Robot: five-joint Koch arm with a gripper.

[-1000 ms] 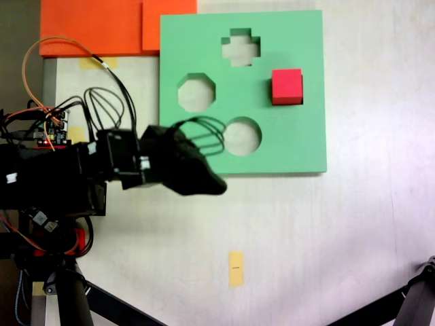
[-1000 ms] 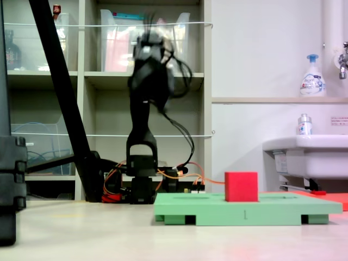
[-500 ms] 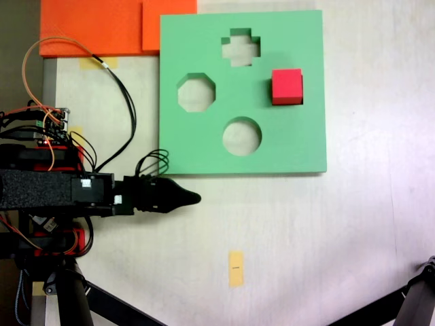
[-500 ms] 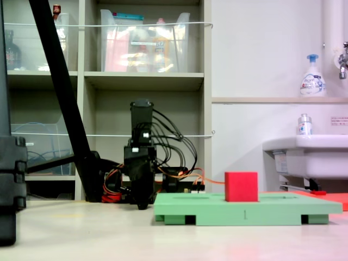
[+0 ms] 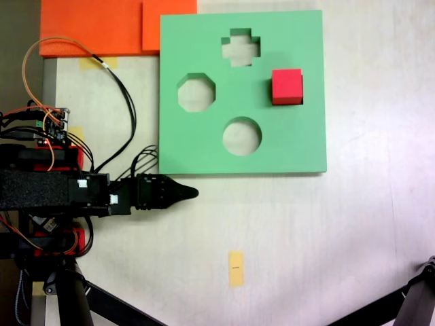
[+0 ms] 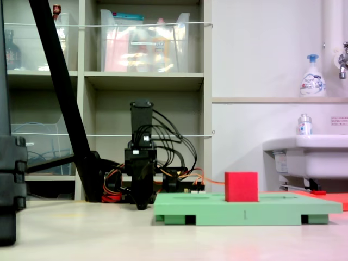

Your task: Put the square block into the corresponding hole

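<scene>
In the fixed view from above, the gripper (image 5: 192, 193) lies low over the bare table, pointing right, just below the lower left corner of the green foam board (image 5: 302, 146). Its jaws taper to 1 dark tip, so I cannot tell how far open it is; nothing sits in it. The red square block (image 5: 287, 86) is well up and to the right of the tip, standing where the square hole would be, with a dark strip along its lower edge. Between tip and block lies the round cutout (image 5: 242, 136); the octagonal cutout (image 5: 196, 93) is above the tip, the cross-shaped cutout (image 5: 240, 47) farther up. A yellow paper strip (image 5: 235, 268) lies on the table down and right of the tip. In the fixed view from table level, the gripper (image 6: 141, 205) points down just beside the board's (image 6: 283, 209) near left end, again empty so far as shows. The block (image 6: 241, 186) stands upright to its right, rising well above the board's top face. Judging from this, the block is in or over its hole and the task looks essentially done, though how deep it sits cannot be told.
</scene>
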